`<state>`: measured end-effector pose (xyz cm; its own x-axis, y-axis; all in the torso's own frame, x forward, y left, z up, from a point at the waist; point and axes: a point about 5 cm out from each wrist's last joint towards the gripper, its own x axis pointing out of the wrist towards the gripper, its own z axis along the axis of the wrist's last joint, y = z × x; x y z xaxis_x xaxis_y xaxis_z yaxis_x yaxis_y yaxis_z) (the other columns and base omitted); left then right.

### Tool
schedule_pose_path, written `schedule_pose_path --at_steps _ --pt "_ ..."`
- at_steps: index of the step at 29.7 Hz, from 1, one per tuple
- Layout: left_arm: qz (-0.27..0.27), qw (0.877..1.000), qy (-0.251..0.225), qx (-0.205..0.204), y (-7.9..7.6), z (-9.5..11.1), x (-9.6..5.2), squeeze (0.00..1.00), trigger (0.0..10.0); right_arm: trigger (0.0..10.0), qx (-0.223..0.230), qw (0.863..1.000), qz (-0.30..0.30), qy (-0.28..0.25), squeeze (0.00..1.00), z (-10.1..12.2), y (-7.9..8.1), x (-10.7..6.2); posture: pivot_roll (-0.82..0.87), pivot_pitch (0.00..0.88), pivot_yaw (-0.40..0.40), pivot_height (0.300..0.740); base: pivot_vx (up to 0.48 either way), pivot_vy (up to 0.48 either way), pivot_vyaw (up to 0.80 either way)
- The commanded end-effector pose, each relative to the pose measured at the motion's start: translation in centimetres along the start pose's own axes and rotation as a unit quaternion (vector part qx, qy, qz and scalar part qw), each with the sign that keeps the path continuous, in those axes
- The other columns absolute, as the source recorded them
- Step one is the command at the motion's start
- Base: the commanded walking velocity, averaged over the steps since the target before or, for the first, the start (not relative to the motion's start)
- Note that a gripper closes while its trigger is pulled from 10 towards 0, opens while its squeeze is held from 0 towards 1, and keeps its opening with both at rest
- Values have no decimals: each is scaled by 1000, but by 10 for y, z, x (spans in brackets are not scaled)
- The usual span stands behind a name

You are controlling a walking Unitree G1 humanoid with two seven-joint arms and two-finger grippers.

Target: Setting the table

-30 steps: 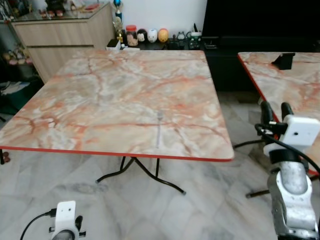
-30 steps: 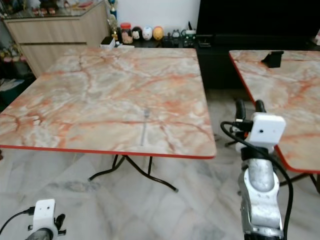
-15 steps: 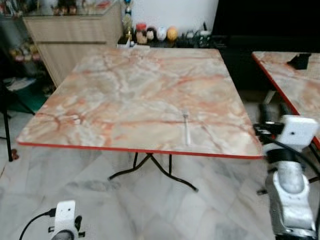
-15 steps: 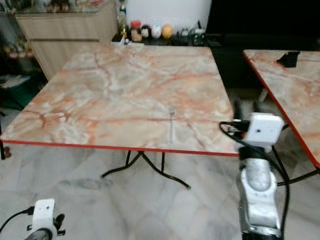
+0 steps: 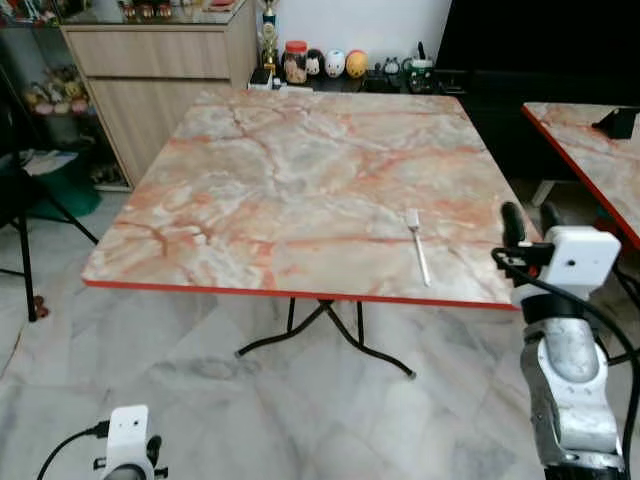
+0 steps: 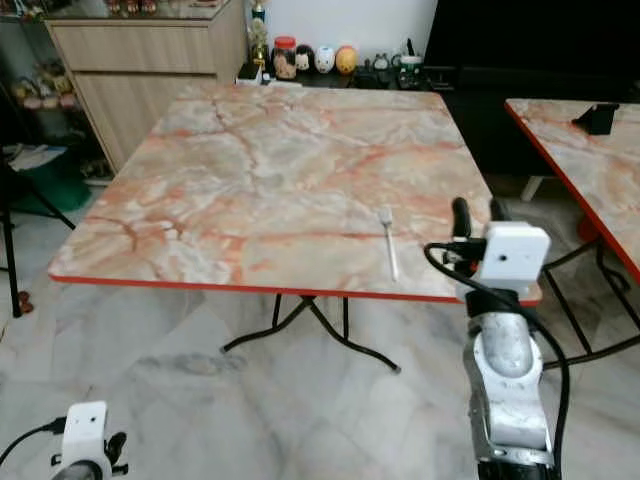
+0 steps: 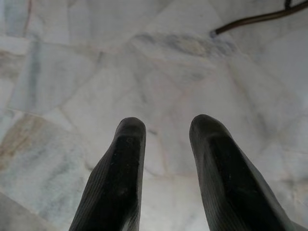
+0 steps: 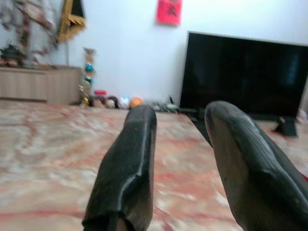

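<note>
The right gripper is raised at the bench's near right corner, its two black fingers apart and empty. A silver fork lies on the marble-patterned bench close to the near edge, just inward of that gripper. The left gripper hangs low over the marble floor, fingers apart. Likely risks: nudging the fork over the near edge, or the arm bumping the corner.
</note>
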<state>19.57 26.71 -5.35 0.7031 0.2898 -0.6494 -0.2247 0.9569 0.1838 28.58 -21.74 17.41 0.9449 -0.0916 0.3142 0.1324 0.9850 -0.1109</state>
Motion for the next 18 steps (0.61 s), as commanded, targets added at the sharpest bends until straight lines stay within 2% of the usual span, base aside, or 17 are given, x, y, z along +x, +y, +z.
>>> schedule_pose_path --at_steps 1,5,18 --pt "-1 1000 0 0 -2 0 0 0 10000 10000 -3 1000 -9 0 0 2 -7 0 19 0 5 740 0 292 0" --pt "0 1000 -4 5 -2 1 0 0 10000 10000 -5 1000 -10 0 0 2 -8 -1 18 0 4 740 0 293 0" --pt "-4 1000 -13 3 -2 2 0 0 10000 10000 0 1000 -6 1 0 1 -5 -1 22 0 5 740 0 0 0"
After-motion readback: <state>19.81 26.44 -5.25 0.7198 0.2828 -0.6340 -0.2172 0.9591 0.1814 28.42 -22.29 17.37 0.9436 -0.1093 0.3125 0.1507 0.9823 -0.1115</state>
